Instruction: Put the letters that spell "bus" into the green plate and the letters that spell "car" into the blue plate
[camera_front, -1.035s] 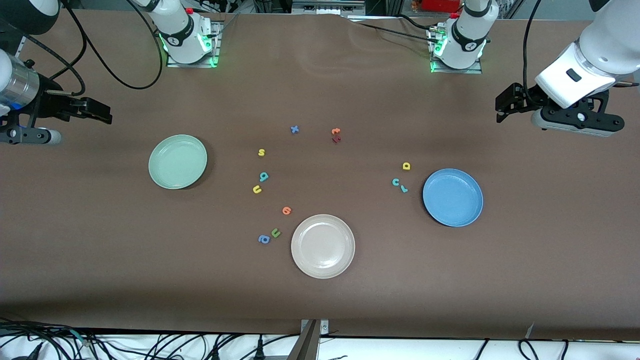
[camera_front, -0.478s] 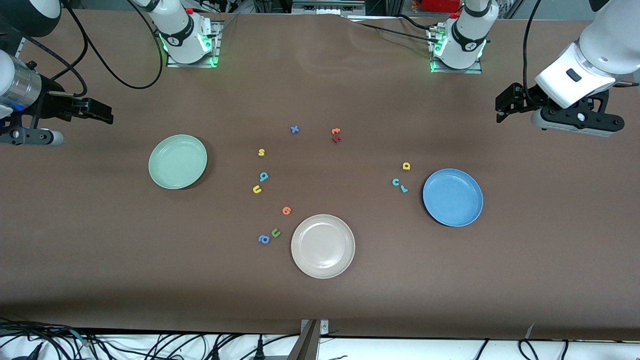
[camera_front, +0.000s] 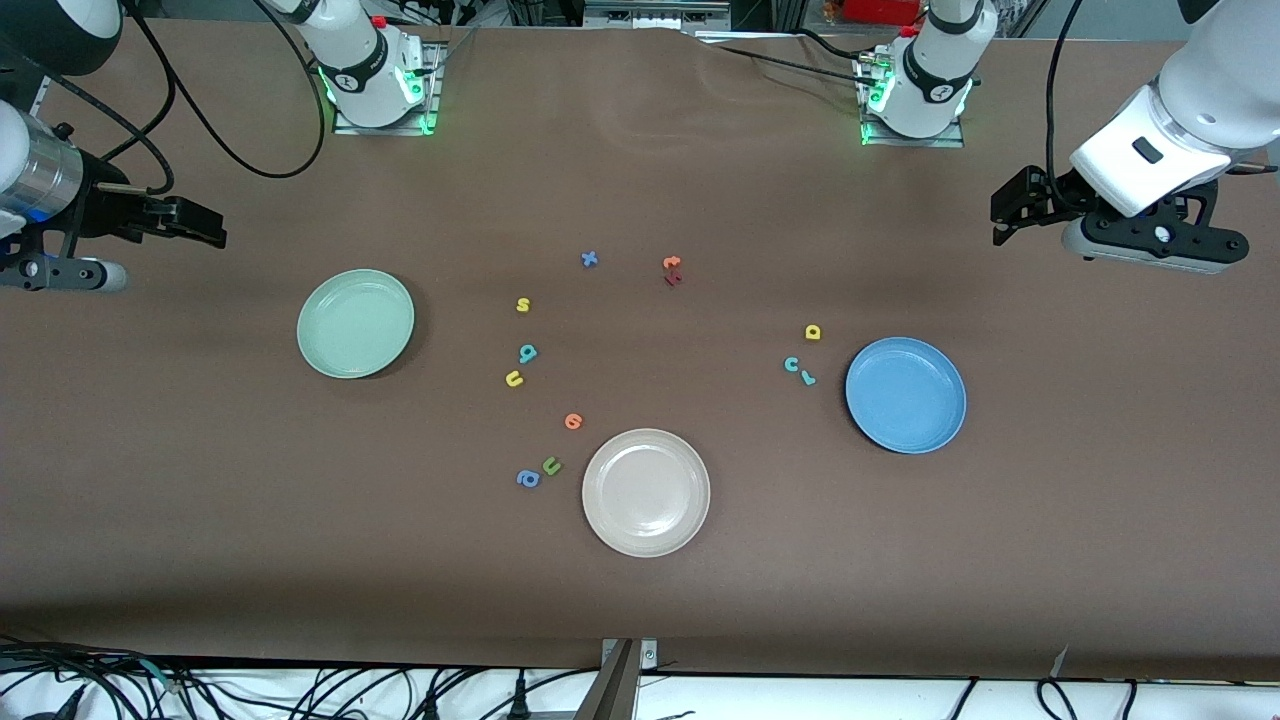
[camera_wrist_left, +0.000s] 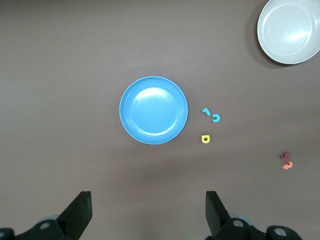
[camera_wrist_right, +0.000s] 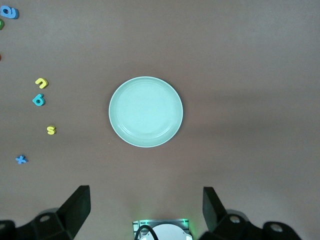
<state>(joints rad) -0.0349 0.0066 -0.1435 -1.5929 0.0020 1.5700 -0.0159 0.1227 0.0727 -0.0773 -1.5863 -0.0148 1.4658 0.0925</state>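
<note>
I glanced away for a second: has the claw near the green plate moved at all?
No. The right gripper, open and empty, has stayed in place.

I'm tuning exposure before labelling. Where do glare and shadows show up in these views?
Front view: the table darkens along its near edge, and the green plate casts a soft shadow. Left wrist view: a bright sheen inside the blue plate and the beige plate. Right wrist view: even light on the green plate, with faint dark bands across the table.
</note>
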